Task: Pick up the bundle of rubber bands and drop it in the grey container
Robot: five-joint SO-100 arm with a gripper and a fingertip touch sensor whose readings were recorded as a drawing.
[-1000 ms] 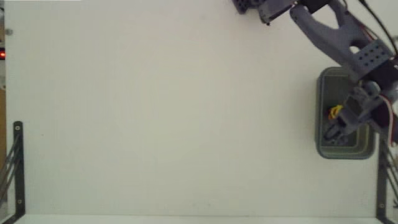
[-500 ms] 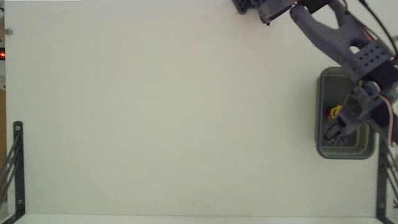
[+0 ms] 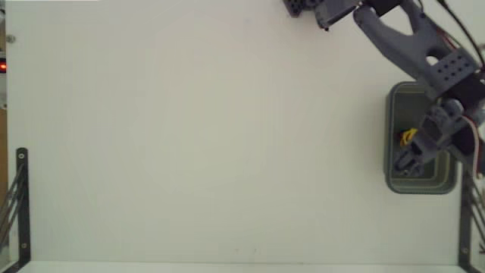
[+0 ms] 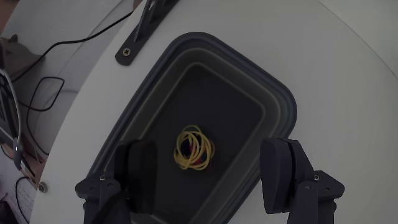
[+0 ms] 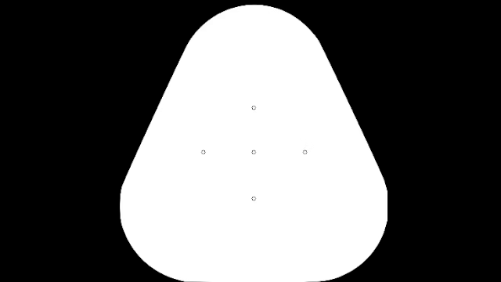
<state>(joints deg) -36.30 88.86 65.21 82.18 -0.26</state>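
Observation:
The bundle of rubber bands, mostly yellow with a red strand, lies on the floor of the grey container, free of the fingers. My gripper hangs open above it, one finger to each side of the bundle in the wrist view. In the fixed view the grey container stands at the table's right edge; the bundle shows as a yellow spot beside my gripper, and the arm covers much of the tub.
A black metal bracket sits on the table just past the tub, also seen in the fixed view as a bracket at lower right. Another bracket stands at lower left. The white table stretches left of the tub.

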